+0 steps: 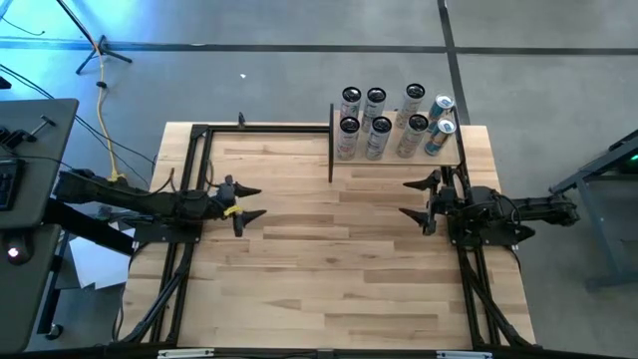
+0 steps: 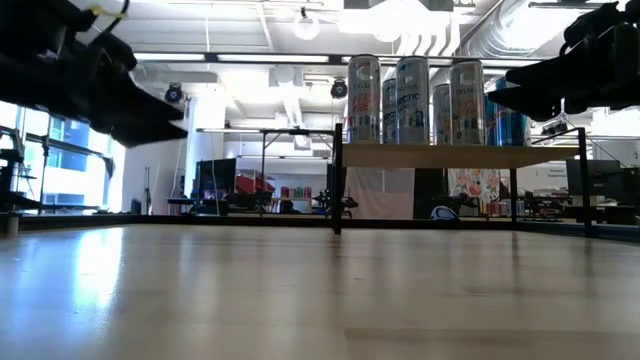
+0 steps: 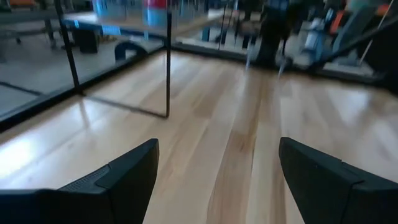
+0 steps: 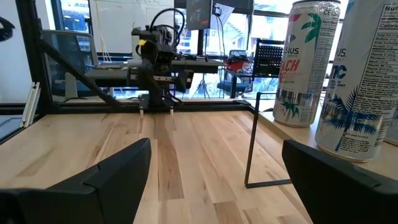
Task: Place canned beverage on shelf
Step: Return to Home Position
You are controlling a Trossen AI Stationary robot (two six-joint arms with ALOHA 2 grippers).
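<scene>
Several tall beverage cans (image 1: 391, 122) stand upright in two rows on the shelf (image 1: 394, 160), a small light-wood board on thin black posts at the table's far right; they also show in the low view (image 2: 412, 100) and the right wrist view (image 4: 305, 62). My left gripper (image 1: 249, 201) is open and empty above the table's left middle. My right gripper (image 1: 416, 199) is open and empty just on the near side of the shelf, facing the left gripper.
A black metal frame (image 1: 199, 130) runs along the table's far and side edges. The bare wooden tabletop (image 1: 329, 269) lies between and in front of the grippers. Cables and a stand lie on the floor beyond the far left corner.
</scene>
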